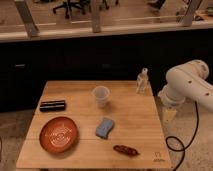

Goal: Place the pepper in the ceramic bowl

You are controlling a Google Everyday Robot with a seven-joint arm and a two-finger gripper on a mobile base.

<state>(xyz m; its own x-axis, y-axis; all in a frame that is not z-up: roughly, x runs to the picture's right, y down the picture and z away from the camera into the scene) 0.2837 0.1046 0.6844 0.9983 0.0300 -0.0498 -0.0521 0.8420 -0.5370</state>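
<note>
See pepper (126, 149) on table (135, 107) front right, well apart from ceramic bowl (59, 134) front left; gripper (169, 115) hangs beside table's right edge, you can't tell its grip.

Office, by swivel chairs (75, 6) behind glass partition (125, 14); gripper (169, 115) beside table's (135, 127) right edge.

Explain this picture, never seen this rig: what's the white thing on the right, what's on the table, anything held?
One camera view, looking down at a wooden table; where the camera sits isn't known. The white thing is the robot's single arm; its claw hangs just off the table's right edge. On the table: an orange-brown ceramic bowl front left, a blue sponge mid-front, a dark red pepper front right, a translucent cup in the centre, a flat black object at left, a clear bottle at the back right. Nothing on the table is held.
</note>
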